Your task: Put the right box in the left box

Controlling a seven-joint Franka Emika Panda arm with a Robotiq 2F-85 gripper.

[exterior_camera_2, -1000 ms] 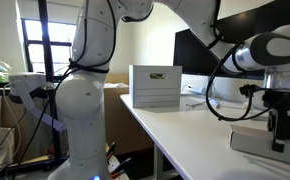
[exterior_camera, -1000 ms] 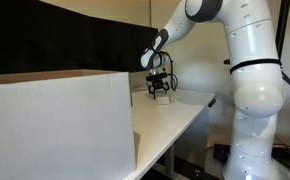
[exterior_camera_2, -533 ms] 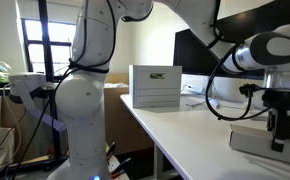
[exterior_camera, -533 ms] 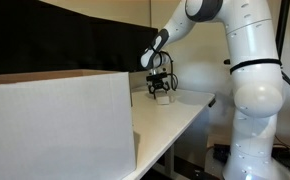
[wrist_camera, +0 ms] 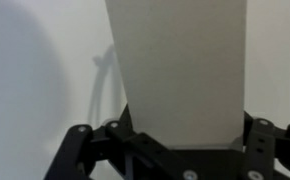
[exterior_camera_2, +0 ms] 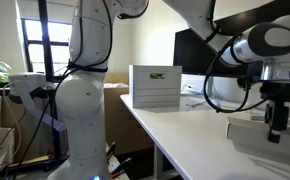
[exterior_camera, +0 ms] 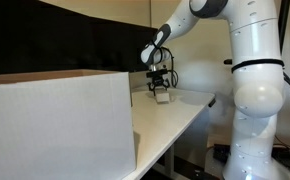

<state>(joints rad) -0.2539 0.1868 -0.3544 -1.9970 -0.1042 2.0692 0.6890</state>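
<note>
- Exterior view, carton side: the carton (exterior_camera: 55, 125) fills the near left, with plain white sides and a brown top edge.
- The arm (exterior_camera: 253, 90) stands at the right and reaches to the far end of the table (exterior_camera: 180, 120).
- The gripper (exterior_camera: 161, 93) points down there, fingers closed on the top of the small box (exterior_camera: 163, 98).
- The small box is beyond and to the right of the carton, well apart from it and outside it. It sits at or just above the table surface; a gap under it cannot be confirmed.
- Exterior view, gripper side: the gripper (exterior_camera_2: 275, 130) hangs at the near right, fingers vertical, in front of the small box (exterior_camera_2: 243, 135).
- The carton (exterior_camera_2: 155, 90) stands far along the table (exterior_camera_2: 185, 140), left of centre, with a handle hole in its facing side. The arm's base (exterior_camera_2: 85, 95) rises at the left, before a window (exterior_camera_2: 35, 45).
- Wrist view: the small box (wrist_camera: 180, 70) fills the centre, a plain white face running up from the gripper (wrist_camera: 177, 152).
- Dark finger linkages flank the box's lower corners, so the jaws are partly closed to the box's width. The fingertips themselves are not visible.
- White table surface (wrist_camera: 45, 80) lies behind, with the box's shadow falling to the left.
</note>
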